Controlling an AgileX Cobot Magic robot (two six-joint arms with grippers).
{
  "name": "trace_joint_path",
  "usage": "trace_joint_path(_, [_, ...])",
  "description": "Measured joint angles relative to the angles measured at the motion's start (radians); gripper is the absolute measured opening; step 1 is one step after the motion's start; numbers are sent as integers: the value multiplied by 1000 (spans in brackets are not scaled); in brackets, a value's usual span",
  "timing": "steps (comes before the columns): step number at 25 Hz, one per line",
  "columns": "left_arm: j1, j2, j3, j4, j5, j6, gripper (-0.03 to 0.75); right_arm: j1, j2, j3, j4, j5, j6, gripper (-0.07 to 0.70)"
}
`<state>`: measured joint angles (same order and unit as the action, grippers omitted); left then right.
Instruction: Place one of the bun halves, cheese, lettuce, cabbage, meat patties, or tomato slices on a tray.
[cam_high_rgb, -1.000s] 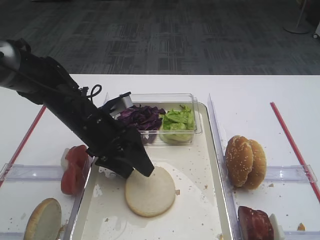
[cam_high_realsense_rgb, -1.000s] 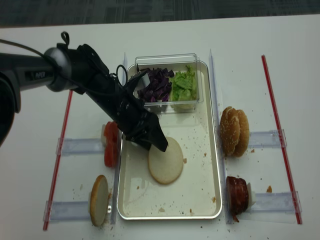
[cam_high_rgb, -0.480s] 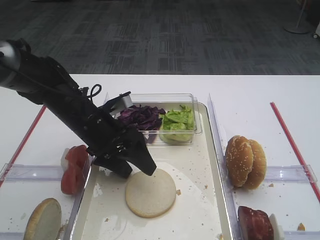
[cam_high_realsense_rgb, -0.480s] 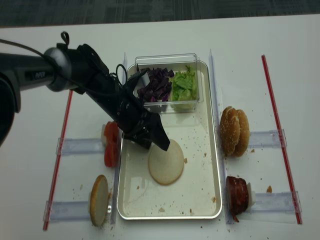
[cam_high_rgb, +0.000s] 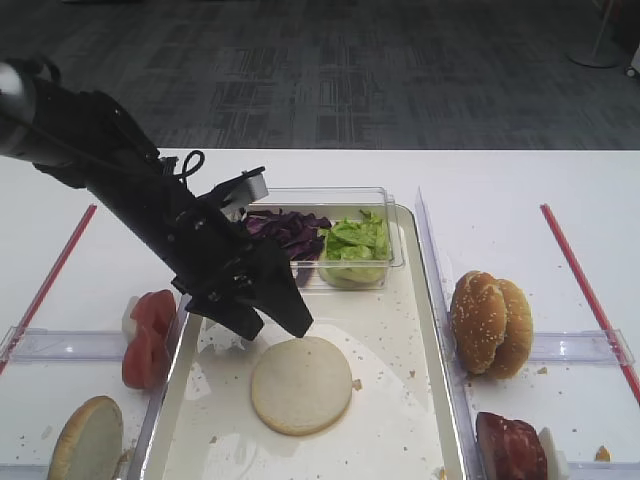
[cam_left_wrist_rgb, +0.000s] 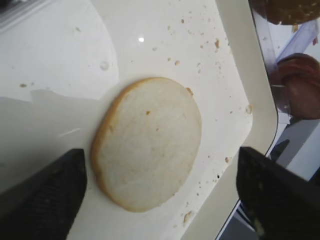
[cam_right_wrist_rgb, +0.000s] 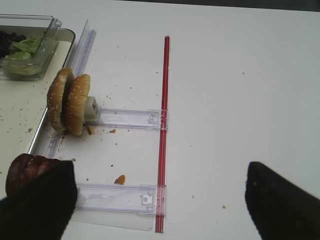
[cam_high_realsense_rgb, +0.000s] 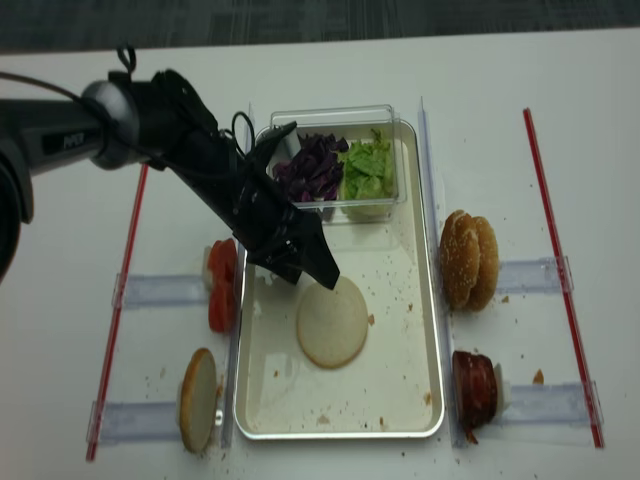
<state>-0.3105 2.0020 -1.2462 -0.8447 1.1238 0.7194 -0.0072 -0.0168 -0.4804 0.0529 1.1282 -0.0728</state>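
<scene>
A plain cream bun half (cam_high_rgb: 300, 385) (cam_high_realsense_rgb: 332, 322) (cam_left_wrist_rgb: 147, 142) lies flat on the floor of the silver tray (cam_high_rgb: 400, 430) (cam_high_realsense_rgb: 400, 385). My left gripper (cam_high_rgb: 272, 326) (cam_high_realsense_rgb: 306, 279) (cam_left_wrist_rgb: 160, 200) hovers just above its far-left edge, open and empty, with a black finger (cam_left_wrist_rgb: 45, 195) on each side in the wrist view. My right gripper (cam_right_wrist_rgb: 160, 205) is open over bare table and holds nothing. Lettuce (cam_high_rgb: 355, 240) and cabbage (cam_high_rgb: 280, 230) fill the clear box. Tomato slices (cam_high_rgb: 148, 335) stand left of the tray, meat patties (cam_high_rgb: 510, 445) (cam_right_wrist_rgb: 25, 170) to its right. Cheese is out of view.
Sesame buns (cam_high_rgb: 490, 322) (cam_right_wrist_rgb: 67, 102) stand on edge in a clear holder right of the tray. Another plain bun half (cam_high_rgb: 88, 440) stands at the front left. Red strips (cam_high_rgb: 585, 290) (cam_right_wrist_rgb: 163, 130) run along both sides of the table.
My left gripper opened wider but hardly moved. The bun half still lies flat on the tray.
</scene>
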Motion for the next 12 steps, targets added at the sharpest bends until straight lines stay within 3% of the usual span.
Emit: trace_joint_path(12, [-77, -21, -296, 482, 80, -371, 564, 0, 0, 0, 0, 0, 0, 692])
